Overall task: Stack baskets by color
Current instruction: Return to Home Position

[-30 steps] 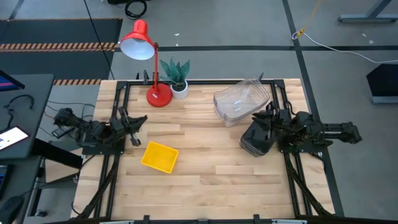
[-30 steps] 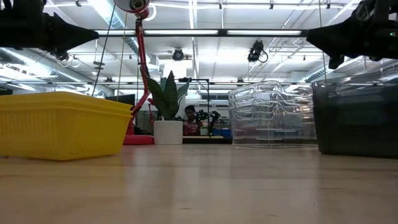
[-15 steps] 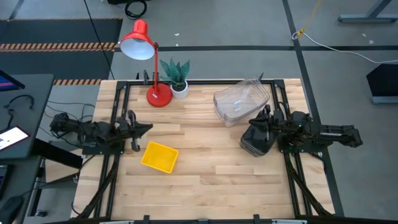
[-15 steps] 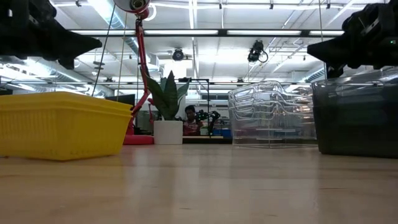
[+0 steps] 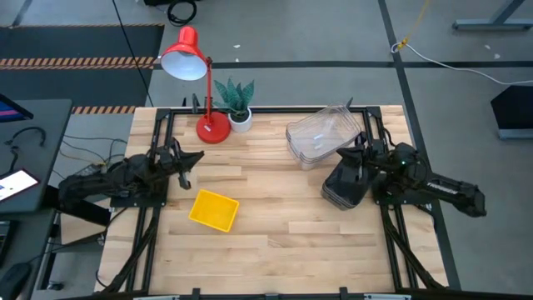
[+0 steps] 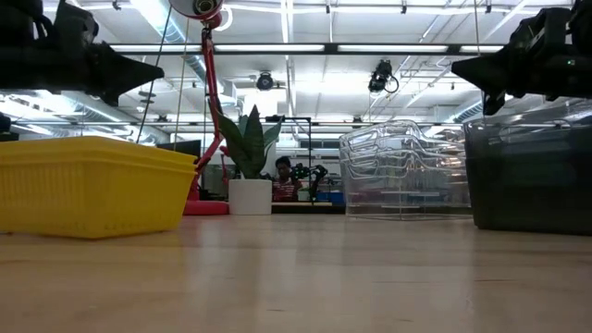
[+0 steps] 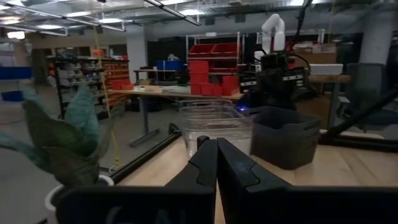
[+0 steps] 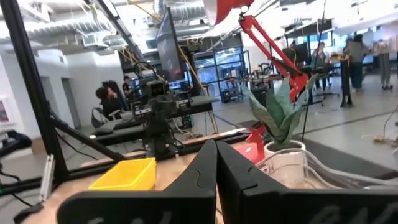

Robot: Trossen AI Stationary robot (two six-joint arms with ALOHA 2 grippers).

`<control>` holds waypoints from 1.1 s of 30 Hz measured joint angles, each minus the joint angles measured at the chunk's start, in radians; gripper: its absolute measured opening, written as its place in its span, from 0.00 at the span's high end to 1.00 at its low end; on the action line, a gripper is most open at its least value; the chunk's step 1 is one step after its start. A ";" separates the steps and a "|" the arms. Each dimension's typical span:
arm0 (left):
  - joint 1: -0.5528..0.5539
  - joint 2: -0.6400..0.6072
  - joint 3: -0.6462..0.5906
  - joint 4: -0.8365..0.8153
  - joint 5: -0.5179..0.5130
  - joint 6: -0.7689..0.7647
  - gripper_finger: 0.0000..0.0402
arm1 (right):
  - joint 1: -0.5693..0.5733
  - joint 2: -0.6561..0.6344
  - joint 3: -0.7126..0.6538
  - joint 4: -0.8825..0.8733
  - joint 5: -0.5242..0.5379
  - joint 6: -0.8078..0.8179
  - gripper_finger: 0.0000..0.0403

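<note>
I count three stacks of baskets on one table (image 5: pixel 283 237): one yellow stack (image 5: pixel 214 209), one clear stack (image 5: pixel 323 133) and one dark grey stack (image 5: pixel 343 185). In the low view I make out three nested rims in the clear one; I cannot count the layers of the other two. There is one red lamp (image 5: pixel 187 58) and one potted plant (image 5: pixel 236 98). I see two grippers: the left gripper (image 5: pixel 191 157) and the right gripper (image 5: pixel 348 153).

Yellow stack (image 5: pixel 214 209), grey stack (image 5: pixel 342 185), clear stack (image 5: pixel 321 135)

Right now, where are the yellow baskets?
In the high view the yellow baskets sit alone on the left half of the table, nearer its front edge than the left gripper, far from the dark grey baskets on the right side.
</note>
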 joint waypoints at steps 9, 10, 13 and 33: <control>-0.018 0.000 0.000 -0.015 -0.025 -0.053 0.99 | 0.026 0.000 0.000 0.001 0.017 0.056 1.00; -0.038 0.000 0.000 -0.017 -0.051 -0.052 0.99 | 0.043 0.000 0.000 0.001 0.032 0.050 1.00; -0.116 0.000 0.000 -0.020 -0.113 -0.030 1.00 | 0.108 0.000 0.000 0.001 0.098 0.019 1.00; -0.344 0.016 0.001 -0.087 -0.404 0.019 0.98 | 0.300 0.000 0.000 -0.127 0.281 -0.085 0.96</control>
